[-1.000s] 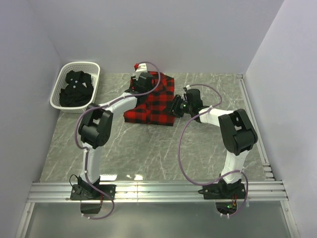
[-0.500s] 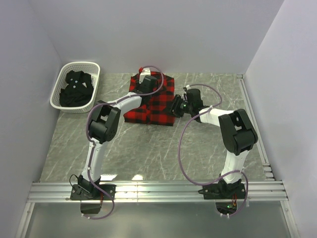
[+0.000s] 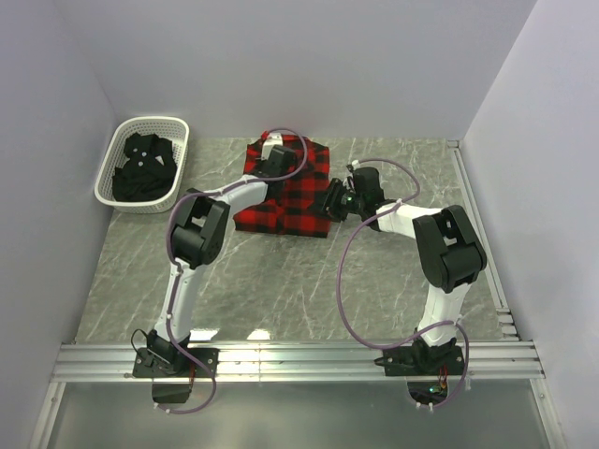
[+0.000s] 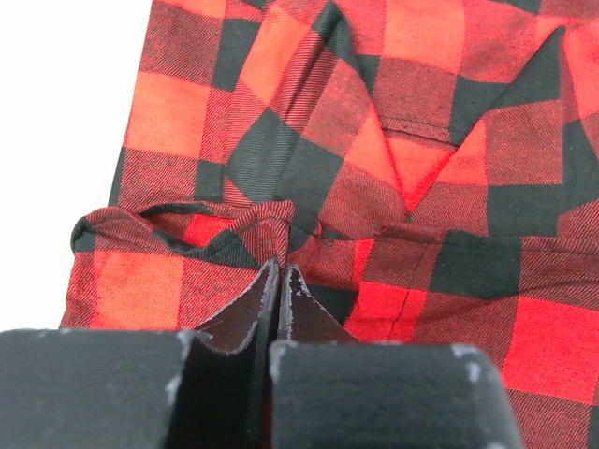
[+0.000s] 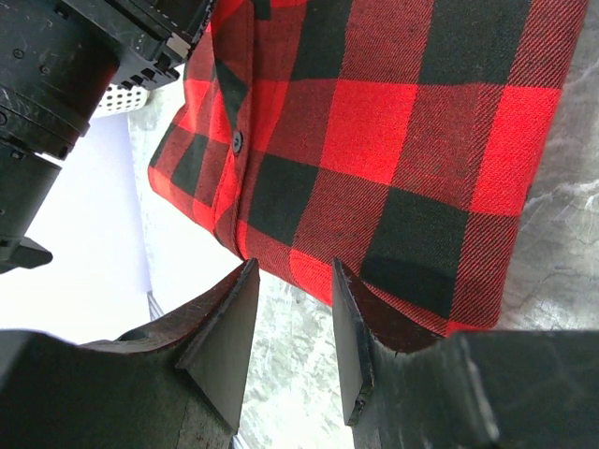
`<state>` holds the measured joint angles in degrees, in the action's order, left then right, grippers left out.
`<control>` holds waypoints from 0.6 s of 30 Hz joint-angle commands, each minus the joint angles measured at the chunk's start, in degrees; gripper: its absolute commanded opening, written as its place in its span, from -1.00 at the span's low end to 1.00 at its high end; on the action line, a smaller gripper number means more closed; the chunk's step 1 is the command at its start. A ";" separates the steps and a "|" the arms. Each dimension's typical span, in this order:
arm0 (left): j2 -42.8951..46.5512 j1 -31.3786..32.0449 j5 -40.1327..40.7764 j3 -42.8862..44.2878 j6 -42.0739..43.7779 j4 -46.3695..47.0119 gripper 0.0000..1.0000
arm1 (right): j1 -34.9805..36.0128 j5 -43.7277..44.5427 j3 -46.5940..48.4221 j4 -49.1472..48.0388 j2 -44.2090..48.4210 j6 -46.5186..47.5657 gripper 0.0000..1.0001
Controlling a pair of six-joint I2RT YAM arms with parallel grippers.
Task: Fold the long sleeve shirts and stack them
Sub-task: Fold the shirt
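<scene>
At the tabletop's (image 3: 281, 281) 12 o'clock, left fingers (image 4: 251, 313) pinch the red-and-black flannel shirt (image 3: 304, 201); right fingers (image 5: 225, 327) stand released at its 3 o'clock edge

soft even light, wrist views blown out to white in places.

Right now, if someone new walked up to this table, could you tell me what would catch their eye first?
The red-and-black flannel shirt, partly folded at the far middle of the marble table, stands out most. The left gripper is shut on a puckered fold near its left edge, while the right gripper hovers open at its right edge. Next comes the white basket at the far left, holding the black shirt.
</scene>
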<state>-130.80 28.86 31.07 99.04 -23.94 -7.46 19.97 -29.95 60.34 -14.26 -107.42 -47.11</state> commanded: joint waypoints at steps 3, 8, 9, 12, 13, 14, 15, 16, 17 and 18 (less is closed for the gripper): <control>7.83 -3.01 -3.81 -4.63 -4.26 4.99 -0.96 | -0.46 -0.90 0.04 -2.79 -0.78 -0.52 -0.12; 13.63 -5.74 -15.32 -13.15 -7.78 13.60 -0.94 | -0.54 -1.07 0.05 -2.79 -0.69 -0.35 -0.12; 14.17 -6.18 -16.56 -14.05 -7.96 16.31 -0.92 | -0.54 -1.07 0.13 -2.70 -0.78 -0.35 -0.12; 15.57 -6.80 -21.65 -16.85 -7.35 20.97 -0.88 | -0.54 -1.25 0.13 -2.79 -0.95 -0.35 -0.12; 15.67 -6.89 -22.97 -17.39 -7.08 21.87 -0.86 | -0.54 -1.33 0.13 -2.79 -1.04 -0.35 -0.12; 15.84 -6.89 -24.98 -18.26 -6.73 22.84 -0.85 | -0.63 -1.42 0.22 -2.79 -1.04 -0.35 -0.12; 15.84 -7.06 -26.31 -18.53 -6.47 23.63 -0.80 | -0.63 -1.42 0.31 -2.79 -1.04 -0.35 -0.12; 15.93 -7.07 -27.45 -18.80 -6.12 25.03 -0.77 | -0.54 -1.42 0.31 -2.79 -1.13 -0.26 -0.11; 15.76 -7.15 -29.82 -19.32 -5.85 25.74 -0.74 | -0.54 -1.42 0.31 -2.79 -1.13 -0.35 -0.12; 15.84 -7.15 -30.54 -19.59 -5.59 26.44 -0.67 | -0.54 -1.42 0.22 -2.79 -1.13 -0.26 -0.12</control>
<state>-117.47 21.52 8.01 80.62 -30.41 11.84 19.97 -30.81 60.34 -14.70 -108.09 -47.13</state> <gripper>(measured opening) 0.142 0.444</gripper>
